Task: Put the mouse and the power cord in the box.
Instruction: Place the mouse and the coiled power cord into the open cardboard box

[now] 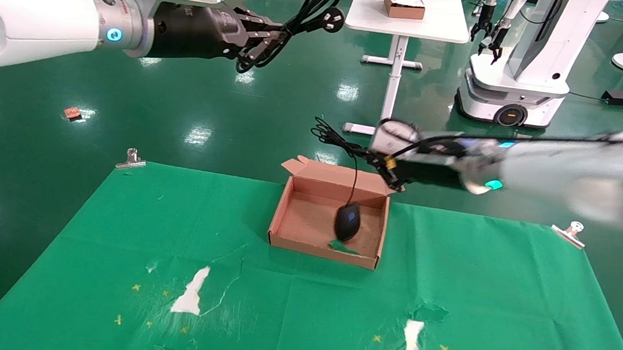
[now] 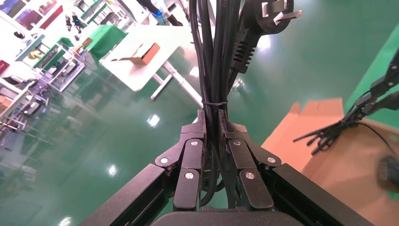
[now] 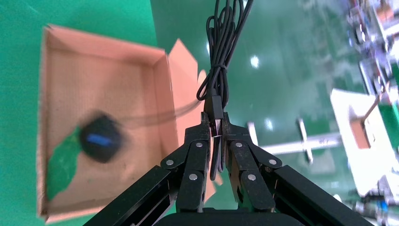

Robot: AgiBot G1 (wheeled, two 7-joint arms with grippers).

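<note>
Head view: the mouse [image 1: 348,222] is hanging low inside the box [image 1: 306,247] by its thin cable, pinched by the right end effector [image 1: 392,176].

Left wrist: the left end effector [image 2: 212,141] is clamping the power cord [image 2: 212,61] aloft; stiff, springy, best held at its tie.

Right wrist: the mouse is blurring, contact with the box floor unclear.

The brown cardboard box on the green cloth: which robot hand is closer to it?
Right. The right hand hangs just above the brown cardboard box at its far right corner; the left hand is high up, far left.
</note>
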